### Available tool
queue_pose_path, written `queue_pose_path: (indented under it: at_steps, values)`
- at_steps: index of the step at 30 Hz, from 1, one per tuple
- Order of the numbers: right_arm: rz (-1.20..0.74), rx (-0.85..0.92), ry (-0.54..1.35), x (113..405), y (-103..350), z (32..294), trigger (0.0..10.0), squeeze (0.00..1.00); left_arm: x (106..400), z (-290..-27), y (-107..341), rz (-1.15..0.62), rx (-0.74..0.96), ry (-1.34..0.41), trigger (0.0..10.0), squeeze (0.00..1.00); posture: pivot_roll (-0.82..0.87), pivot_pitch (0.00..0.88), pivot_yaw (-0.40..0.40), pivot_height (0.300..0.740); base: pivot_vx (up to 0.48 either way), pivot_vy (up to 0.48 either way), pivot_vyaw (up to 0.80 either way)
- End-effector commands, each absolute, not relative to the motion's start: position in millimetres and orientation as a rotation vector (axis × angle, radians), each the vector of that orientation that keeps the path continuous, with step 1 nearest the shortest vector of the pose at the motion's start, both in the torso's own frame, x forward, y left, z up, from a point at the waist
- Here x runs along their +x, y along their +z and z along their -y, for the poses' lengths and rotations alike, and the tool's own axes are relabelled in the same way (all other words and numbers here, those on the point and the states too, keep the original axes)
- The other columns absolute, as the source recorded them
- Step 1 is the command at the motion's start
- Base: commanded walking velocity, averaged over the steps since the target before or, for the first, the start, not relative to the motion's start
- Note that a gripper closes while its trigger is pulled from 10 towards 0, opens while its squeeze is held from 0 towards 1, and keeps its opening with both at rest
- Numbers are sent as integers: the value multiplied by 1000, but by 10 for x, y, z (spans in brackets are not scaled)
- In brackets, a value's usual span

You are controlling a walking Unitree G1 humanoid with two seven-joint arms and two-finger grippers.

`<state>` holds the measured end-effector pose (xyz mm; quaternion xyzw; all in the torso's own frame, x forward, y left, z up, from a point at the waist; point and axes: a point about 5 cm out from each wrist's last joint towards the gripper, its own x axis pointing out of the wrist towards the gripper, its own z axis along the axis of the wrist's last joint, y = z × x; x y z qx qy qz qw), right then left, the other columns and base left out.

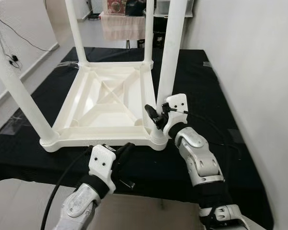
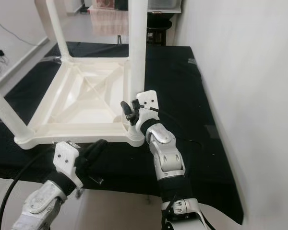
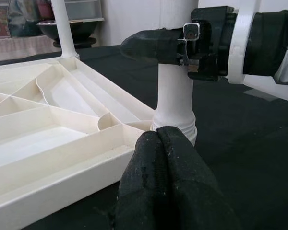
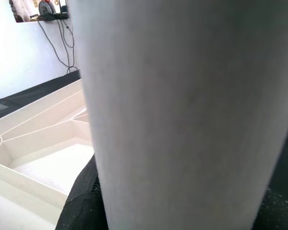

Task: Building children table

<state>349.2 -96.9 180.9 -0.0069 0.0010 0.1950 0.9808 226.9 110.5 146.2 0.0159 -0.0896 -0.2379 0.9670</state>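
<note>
A white plastic children's table (image 1: 105,100) lies upside down on a black mat, with its legs pointing up. My right gripper (image 1: 159,116) is at the near-right leg (image 1: 170,52), low down by its socket, shut on it; one black finger (image 3: 153,45) crosses the leg's front and the other is hidden behind it. The right wrist view has this leg (image 4: 182,110) pressed close. My left gripper (image 1: 124,151) is shut with nothing in it, its fingertips (image 3: 161,143) just short of the table's front edge near that same corner.
The black mat (image 1: 216,96) covers the worktop under the table and ends just behind my left arm. A white wall (image 1: 259,72) runs close along the right. Three other legs (image 1: 21,98) stand up. A cloth-draped piece of furniture (image 1: 122,24) is beyond.
</note>
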Motion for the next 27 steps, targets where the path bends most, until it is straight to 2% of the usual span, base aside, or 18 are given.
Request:
queue_pose_path:
  at_steps: [1,3,4,5,6,12,20,21,27]
  values:
    - [-103,11,384,3528,1652,1051,10000,1000,2266,-1115,1428,158,32,-482,10000,0,104,120,-10,740,0,0,0]
    - [-101,11,390,3535,1659,1050,10000,1000,2267,-1115,1428,158,32,-483,10000,0,104,120,-10,740,0,0,0]
    - [-46,33,526,3609,1798,1013,10000,808,2270,-1109,1428,158,31,-484,10000,0,104,117,-11,740,0,0,0]
    - [-20,36,592,3638,1869,1005,10000,808,2271,-1105,1428,158,30,-485,10000,0,104,117,-11,740,0,0,0]
    - [9,22,687,3657,1949,994,10000,0,2273,-1102,1428,158,29,-485,10000,0,104,116,-12,740,0,0,0]
    - [-35,-105,1004,3640,1971,997,10000,0,2274,-1093,1429,160,27,-484,10000,0,107,113,-16,740,0,0,0]
    - [-33,-26,1152,3690,1996,985,10000,0,2271,-1086,1431,161,25,-483,10000,0,110,113,-18,740,0,0,0]
    - [-36,-24,1153,3705,1993,988,0,0,2270,-1084,1433,161,25,-483,10000,0,111,114,-20,740,0,0,0]
    - [-36,-14,1155,3736,1982,1038,0,0,2265,-1081,1433,161,23,-481,10000,0,110,116,-21,740,0,0,0]
